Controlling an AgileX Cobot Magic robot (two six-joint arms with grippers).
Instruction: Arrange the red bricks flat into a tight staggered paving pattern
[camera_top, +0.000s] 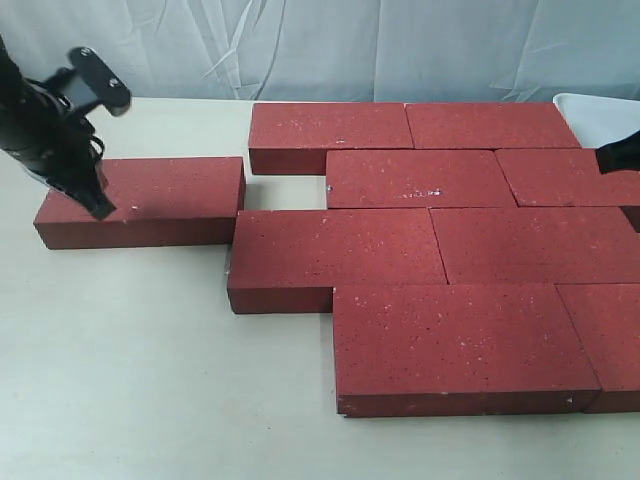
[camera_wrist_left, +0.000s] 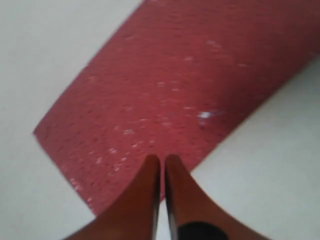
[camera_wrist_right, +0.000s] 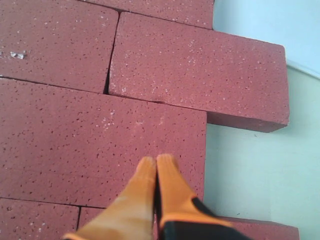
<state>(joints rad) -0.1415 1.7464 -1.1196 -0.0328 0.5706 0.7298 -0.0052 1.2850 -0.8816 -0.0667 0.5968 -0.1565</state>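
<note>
Several dark red speckled bricks (camera_top: 420, 178) lie flat in staggered rows on the right of the table. One loose brick (camera_top: 150, 200) lies apart on the left, a narrow gap from the pattern. My left gripper (camera_top: 98, 205) is shut with nothing held, its tips hovering above that loose brick's left top (camera_wrist_left: 165, 95). In its own view the left gripper (camera_wrist_left: 162, 159) points at the brick's face. My right gripper (camera_wrist_right: 157, 161) is shut and empty over a laid brick (camera_wrist_right: 100, 145) near the pattern's right edge; only a dark part of its body (camera_top: 612, 155) shows at the exterior view's right border.
A pale table (camera_top: 150, 380) carries everything. A white container's corner (camera_top: 590, 108) sits at the back right behind the bricks. Wrinkled white cloth (camera_top: 330, 45) hangs behind the table.
</note>
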